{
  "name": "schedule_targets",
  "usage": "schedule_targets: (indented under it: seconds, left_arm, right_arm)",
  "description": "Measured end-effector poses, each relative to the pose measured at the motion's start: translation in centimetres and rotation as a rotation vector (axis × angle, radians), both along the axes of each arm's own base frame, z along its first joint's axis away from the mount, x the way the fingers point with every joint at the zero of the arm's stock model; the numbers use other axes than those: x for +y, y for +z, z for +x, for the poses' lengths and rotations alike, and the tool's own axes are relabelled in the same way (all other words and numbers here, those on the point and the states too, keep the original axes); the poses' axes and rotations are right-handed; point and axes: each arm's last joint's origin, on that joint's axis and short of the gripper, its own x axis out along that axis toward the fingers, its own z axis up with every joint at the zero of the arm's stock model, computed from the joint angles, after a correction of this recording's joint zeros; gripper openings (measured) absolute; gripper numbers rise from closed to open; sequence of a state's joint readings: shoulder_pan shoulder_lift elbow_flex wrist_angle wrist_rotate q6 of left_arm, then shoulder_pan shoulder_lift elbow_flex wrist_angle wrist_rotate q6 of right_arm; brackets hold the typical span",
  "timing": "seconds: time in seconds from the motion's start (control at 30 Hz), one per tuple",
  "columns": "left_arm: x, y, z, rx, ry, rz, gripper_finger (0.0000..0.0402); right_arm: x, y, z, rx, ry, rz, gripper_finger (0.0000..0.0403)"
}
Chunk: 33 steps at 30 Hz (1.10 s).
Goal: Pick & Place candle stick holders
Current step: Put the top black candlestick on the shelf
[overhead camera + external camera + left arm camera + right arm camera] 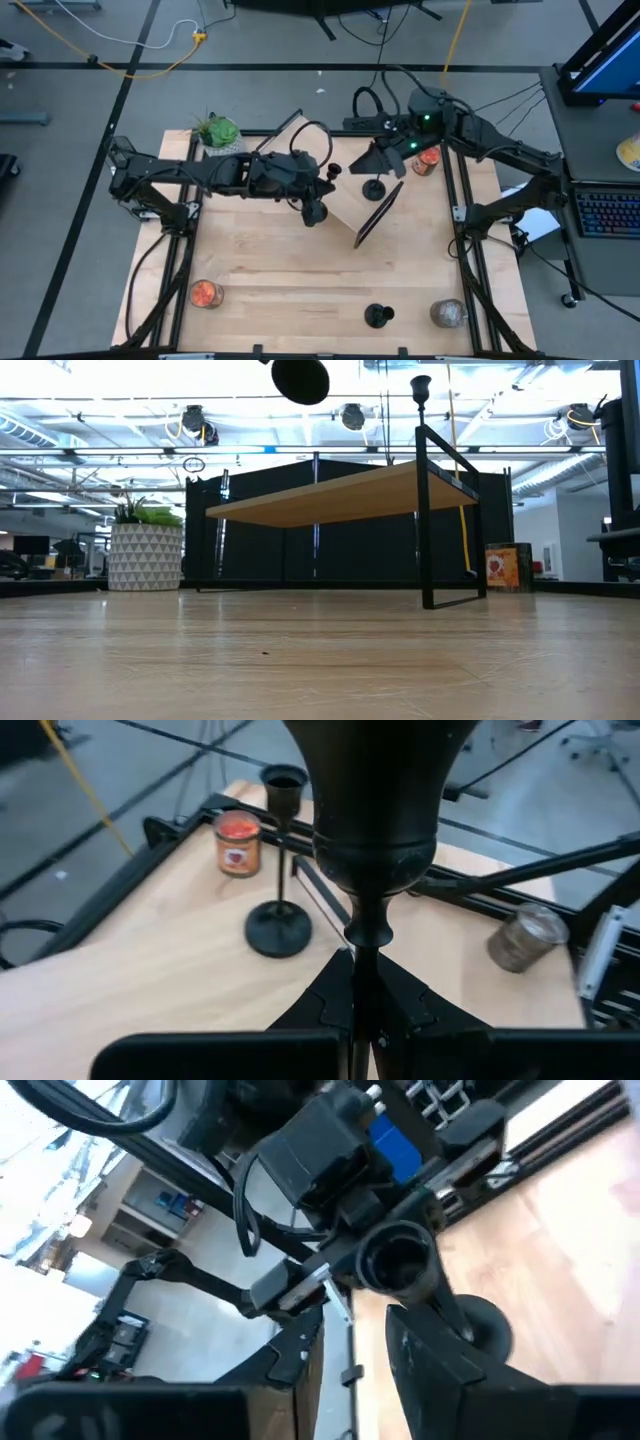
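Three matte-black candle stick holders show. One (318, 200) is up in the air over the table's middle, with my left gripper (322, 190) shut on it; its cup (375, 810) fills the left wrist view. A second (374, 188) stands on its disc base (279, 930) on the raised wooden shelf (345, 205). My right gripper (383, 165) hovers open just on its far side, the held holder's cup right ahead of the fingers and no contact visible. The third (378, 316) stands on the table near the front edge. My left gripper pinches the held holder's thin stem (357, 965) between its two fingers, just under the knob below the cup. The fingers come from the table's left, slanting down, and lie across the stem. The holder is lifted clear and tilted; its base is hidden in the wrist view.
A potted plant (215, 133) sits at the far left corner. An orange candle jar (427, 160) stands at the far right beside the shelf, another (205, 294) at the near left, and a grey jar (447, 314) at the near right. Black frame rails (465, 230) line the table's sides.
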<state>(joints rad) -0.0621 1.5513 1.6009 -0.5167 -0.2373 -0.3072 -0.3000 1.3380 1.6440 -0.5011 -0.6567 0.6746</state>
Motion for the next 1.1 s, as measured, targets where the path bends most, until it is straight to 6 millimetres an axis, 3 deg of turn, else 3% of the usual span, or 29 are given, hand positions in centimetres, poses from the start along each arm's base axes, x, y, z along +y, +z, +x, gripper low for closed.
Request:
schedule_targets:
  seconds: [0.27, 0.43, 0.63, 0.83, 0.97, 1.1]
  left_arm:
    - [-0.9, -1.3, 1.3, -0.181, 0.008, 0.049, 0.001]
    - [-0.9, -2.9, 1.8, -0.308, 0.034, 0.062, 0.001]
    - [-1.1, -4.5, 1.9, -0.417, 0.114, 0.071, 0.001]
    - [-1.3, -6.6, 4.0, -0.48, 0.175, 0.074, 0.001]
    - [-1.3, -8.6, 5.1, -0.428, 0.223, 0.097, 0.001]
    - [-1.2, -8.3, 5.1, -0.449, 0.231, 0.107, 0.001]
  right_arm:
    - [1.1, 2.2, -3.6, -0.135, 0.029, -0.17, 0.0089]
    - [1.8, 2.3, -6.5, -0.143, -0.04, -0.279, 0.0089]
    - [2.4, 0.8, -9.5, -0.141, -0.115, -0.385, 0.0089]
    - [3.0, -1.1, -11.6, -0.178, -0.134, -0.447, 0.0089]
    - [3.4, -2.3, -12.8, -0.197, -0.13, -0.48, 0.0089]
    - [3.8, -3.8, -14.0, -0.197, -0.127, -0.489, 0.0089]
